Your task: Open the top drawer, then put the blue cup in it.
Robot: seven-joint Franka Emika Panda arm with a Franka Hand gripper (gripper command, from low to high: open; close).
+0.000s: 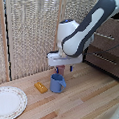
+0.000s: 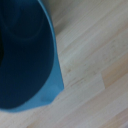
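Note:
The blue cup (image 1: pixel 57 83) stands upright on the wooden table, its handle toward the exterior view's right. My gripper (image 1: pixel 62 71) hangs directly over the cup's rim, fingers pointing down; they are open. In the wrist view the blue cup (image 2: pixel 27 55) fills the left part of the picture, its dark inside showing, and no fingers appear. The top drawer (image 1: pixel 107 38) of the dark-brown dresser, with its silver bar handle, sits at the exterior view's right, partly behind my arm.
A lower, similar drawer (image 1: pixel 103 59) sits under the top one. A small yellow block (image 1: pixel 40 87) lies beside the cup. A white plate (image 1: pixel 7 102) rests at the front left. A wicker screen (image 1: pixel 32 29) stands behind the table.

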